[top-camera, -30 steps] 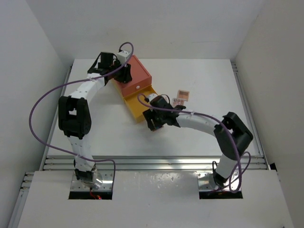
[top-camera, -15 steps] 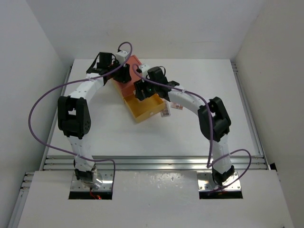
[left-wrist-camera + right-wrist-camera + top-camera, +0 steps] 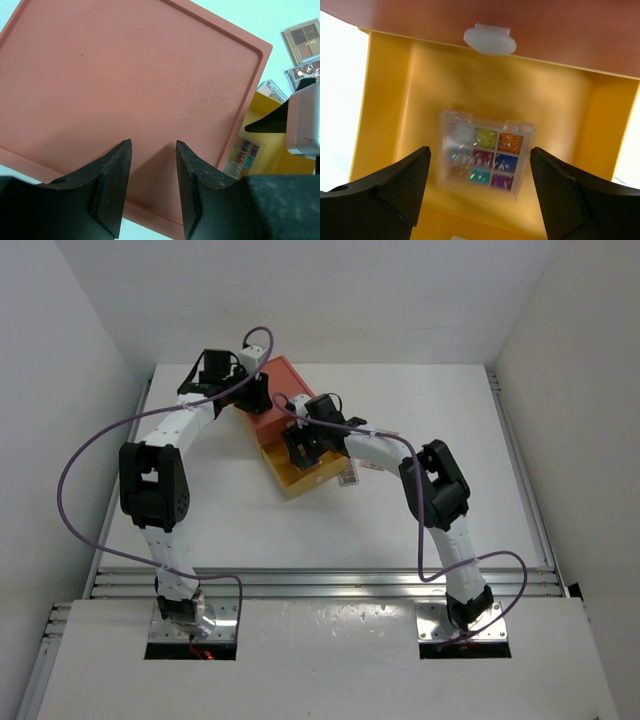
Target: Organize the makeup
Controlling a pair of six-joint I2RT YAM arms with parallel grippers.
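Observation:
A mixed-colour eyeshadow palette (image 3: 484, 156) lies flat in the open yellow drawer (image 3: 385, 115) of the orange box (image 3: 125, 85). My right gripper (image 3: 480, 150) hovers over it, wide open, with one finger on each side and neither touching it. In the top view the right gripper (image 3: 301, 445) is over the drawer (image 3: 300, 480). My left gripper (image 3: 152, 150) is open and empty, just above the box's lid; the top view shows it (image 3: 257, 395) at the box's left end. Several other palettes (image 3: 303, 41) lie on the table beyond the drawer (image 3: 349, 477). No brushes or pencil sticks show.
The orange box (image 3: 292, 380) stands at the back middle of the white table (image 3: 430, 410), its white drawer knob (image 3: 490, 40) facing the drawer. The two arms are close together over the box. White walls close in the table on three sides.
My right gripper has swung from the table in front of the drawer up and left to over the open drawer. The left arm has barely moved.

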